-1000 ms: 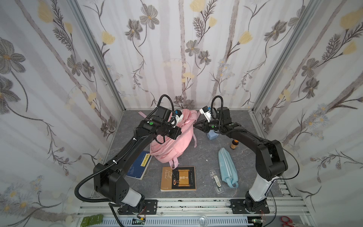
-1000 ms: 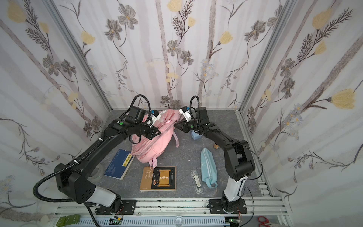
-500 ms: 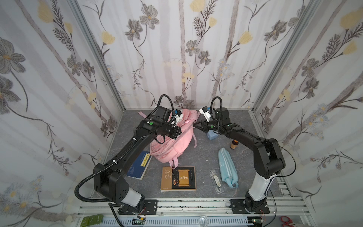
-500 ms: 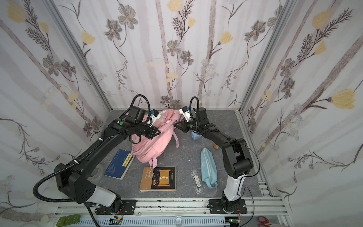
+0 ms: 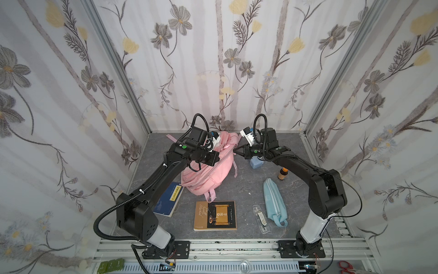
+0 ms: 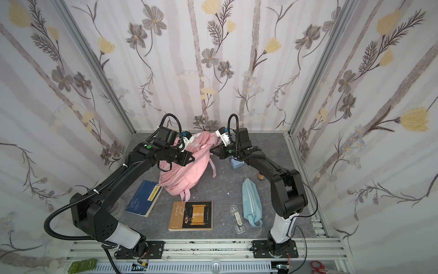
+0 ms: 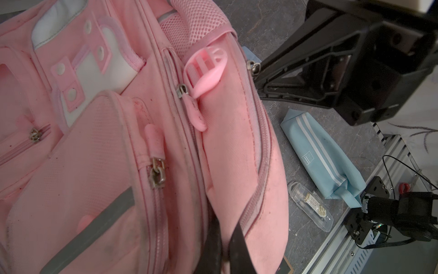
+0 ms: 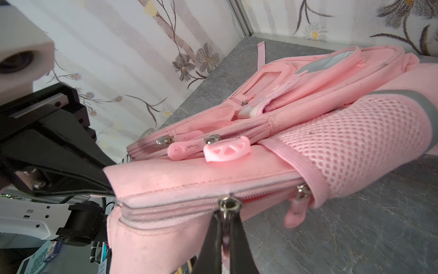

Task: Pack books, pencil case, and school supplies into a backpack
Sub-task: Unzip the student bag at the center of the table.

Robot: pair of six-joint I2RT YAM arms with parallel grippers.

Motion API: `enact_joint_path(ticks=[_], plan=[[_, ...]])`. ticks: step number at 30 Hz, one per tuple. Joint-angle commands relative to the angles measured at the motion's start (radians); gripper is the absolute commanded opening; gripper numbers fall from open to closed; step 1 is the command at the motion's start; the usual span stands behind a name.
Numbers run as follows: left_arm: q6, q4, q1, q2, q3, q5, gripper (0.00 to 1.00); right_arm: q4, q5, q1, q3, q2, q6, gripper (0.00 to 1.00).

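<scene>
backpack point(image 5: 208, 173), large, soft pink fabric: lies at rear centre of grey marbled worktop point(image 5: 244, 189), between both arms. likely light and limp; expect sagging, so grip seams or zip pulls. left jaws closed, pinching fabric beside a zip. right jaws closed on pull tab under metal zip slider point(image 8: 228, 204). floral-papered walls point(image 5: 213, 59) enclose three sides.

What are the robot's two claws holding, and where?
Left gripper pinches fabric of the pink backpack beside a zipper; right gripper pinches a zipper pull.
</scene>
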Motion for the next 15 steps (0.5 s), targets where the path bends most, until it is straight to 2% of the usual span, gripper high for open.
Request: enact_joint_path(ticks=[1,5,10,15], plan=[[-0.063,-0.018,0.003,0.043,0.049,-0.021,0.00,-0.146,0.016,0.022,0.034,-0.024,-0.041,0.00],[-0.101,-0.042,0.003,0.081,0.088,-0.019,0.00,-0.225,0.052,0.040,0.071,-0.045,-0.036,0.00],[-0.175,-0.058,0.003,0.112,0.141,-0.046,0.00,-0.408,0.082,0.055,0.191,-0.036,-0.024,0.00],[-0.270,-0.173,-0.006,0.185,0.279,-0.116,0.00,-0.519,0.054,0.076,0.271,-0.032,0.055,0.00]])
